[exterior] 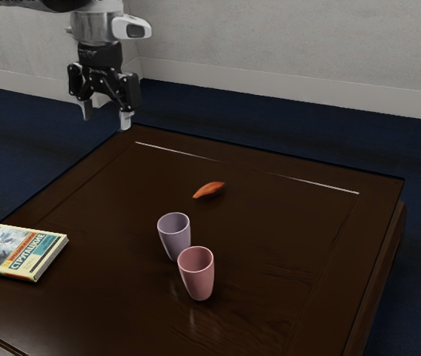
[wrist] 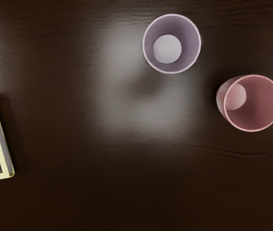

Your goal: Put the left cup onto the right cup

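Pink cup (exterior: 196, 271) well apart from open pincer (exterior: 106, 116)

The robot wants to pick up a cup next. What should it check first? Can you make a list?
1. Hand open and holding nothing: ok.
2. Purple cup and pink cup both upright, mouths up: ok.
3. Room for fingers around the purple cup: ok. The wrist view shows a gap between the two cups.
4. Pink cup empty inside, so another cup can go on it: ok.
5. Hand lined up over the purple cup: not ok. It hangs high, off toward the exterior view's left of the cups.
6. Orange thing and book out of the way: ok. Both lie apart from the cups.
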You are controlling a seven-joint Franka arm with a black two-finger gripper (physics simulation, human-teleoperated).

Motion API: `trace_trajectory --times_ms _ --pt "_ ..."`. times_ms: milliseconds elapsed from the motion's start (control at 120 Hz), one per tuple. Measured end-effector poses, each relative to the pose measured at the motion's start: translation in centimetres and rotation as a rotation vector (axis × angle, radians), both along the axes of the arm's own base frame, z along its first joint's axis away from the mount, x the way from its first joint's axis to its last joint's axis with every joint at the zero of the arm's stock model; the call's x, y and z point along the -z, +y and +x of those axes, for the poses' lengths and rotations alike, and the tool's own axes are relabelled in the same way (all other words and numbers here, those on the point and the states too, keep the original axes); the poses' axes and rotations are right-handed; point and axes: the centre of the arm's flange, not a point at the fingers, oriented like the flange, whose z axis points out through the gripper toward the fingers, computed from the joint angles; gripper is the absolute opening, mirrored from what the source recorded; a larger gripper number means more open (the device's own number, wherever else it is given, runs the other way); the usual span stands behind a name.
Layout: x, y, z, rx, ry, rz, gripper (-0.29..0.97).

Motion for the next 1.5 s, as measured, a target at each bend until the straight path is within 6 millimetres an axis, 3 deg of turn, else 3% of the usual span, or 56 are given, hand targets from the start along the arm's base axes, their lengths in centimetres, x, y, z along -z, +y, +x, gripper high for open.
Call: trace_trajectory --times_ms 92,250,350,600,692,867,933,1175,1358,1450,1500 --pt "1.2 -2.0 0.3 0.035 -0.01 -0.01 0.68" --pt "9.9 0.1 0.9 -0.003 0.066 -0.009 0.68" --pt "12.5 0.7 1.3 -0.015 0.056 -0.013 0.68" --pt "19.8 -0.3 2.3 0.001 0.04 -0.011 0.68" --pt "21.4 -0.2 4.8 -0.003 0.014 -0.005 0.68" --pt "22.3 -1.3 8.9 0.008 -0.046 -0.011 0.68" --pt "23.5 -0.5 9.7 -0.019 -0.04 -0.031 0.68" --pt "27.7 2.8 9.8 -0.07 0.006 -0.042 0.68" --pt "33.3 3.5 8.8 -0.08 0.072 -0.042 0.68" --pt "34.6 3.5 8.6 -0.079 0.075 -0.044 0.68" --pt "34.8 3.3 8.7 -0.07 0.067 -0.04 0.59"
